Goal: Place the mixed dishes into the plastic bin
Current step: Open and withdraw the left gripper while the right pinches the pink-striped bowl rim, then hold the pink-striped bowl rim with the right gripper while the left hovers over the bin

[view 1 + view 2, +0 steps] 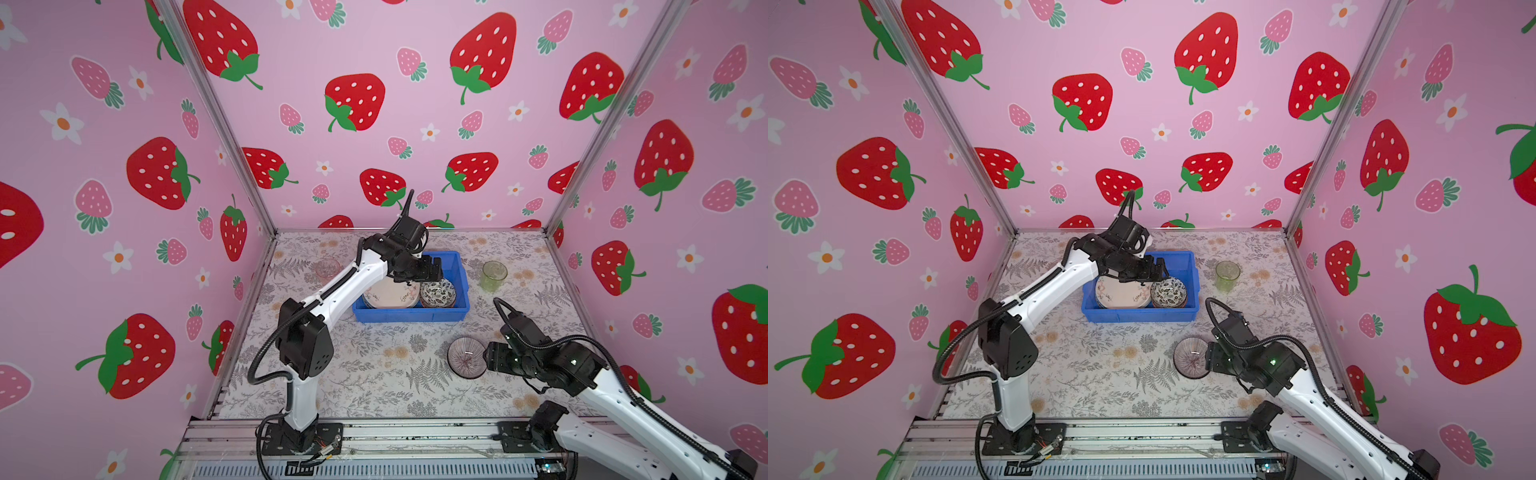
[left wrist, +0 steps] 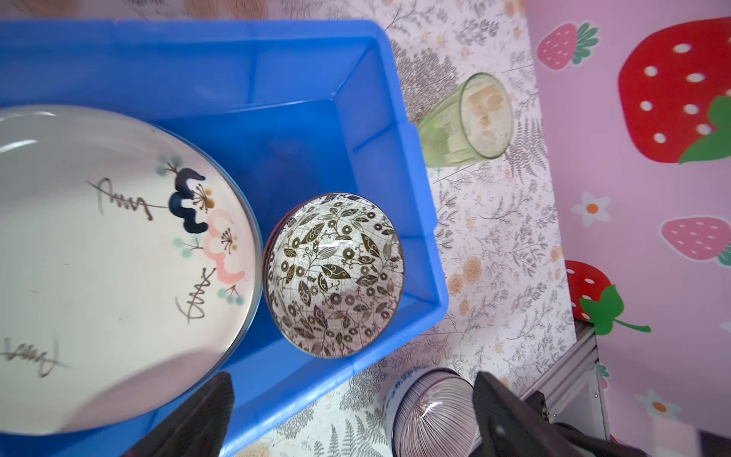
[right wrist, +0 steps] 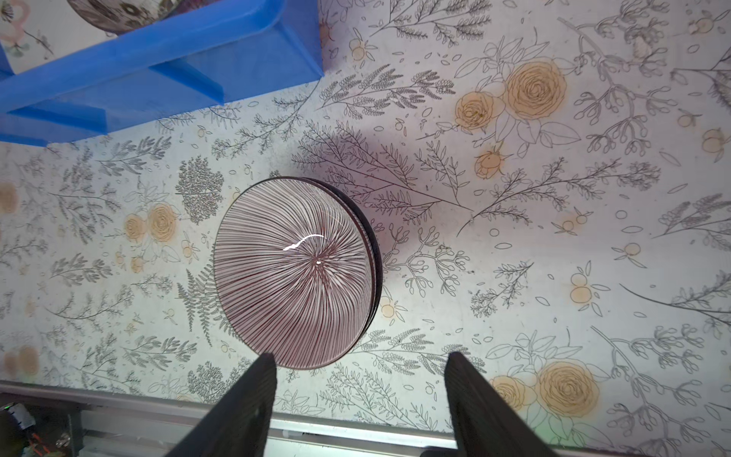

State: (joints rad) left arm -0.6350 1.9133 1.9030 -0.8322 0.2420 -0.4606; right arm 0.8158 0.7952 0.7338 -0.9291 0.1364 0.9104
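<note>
Here's the bright blue rectangular plastic bin (image 1: pixel 407 316), sitting toward the back of the floral-printed bench (image 1: pixel 365 374). Inside it lies a round cream plate with painted flowers (image 1: pixel 388 295), flat on the left side, and a small black-and-white leaf-patterned bowl (image 1: pixel 437 292) sits upright just beside it on the right.

Right above those two hang the left jaws, spread wide and holding nothing.

Outside the bin there's a green glass cup (image 1: pixel 494 275) standing upright just to its right, and a pinkish glass cup (image 1: pixel 327 267) on the bench off the bin's left end. Nearer the front, a small purple bowl with fine radiating stripes (image 1: pixel 466 356) rests upright on the bench, well apart from the bin.

The right jaws hover well above the bench near that bowl's right edge, parted, with nothing clamped. In the right wrist view one black tip overlaps the rim, and whether it touches I can't tell.
</note>
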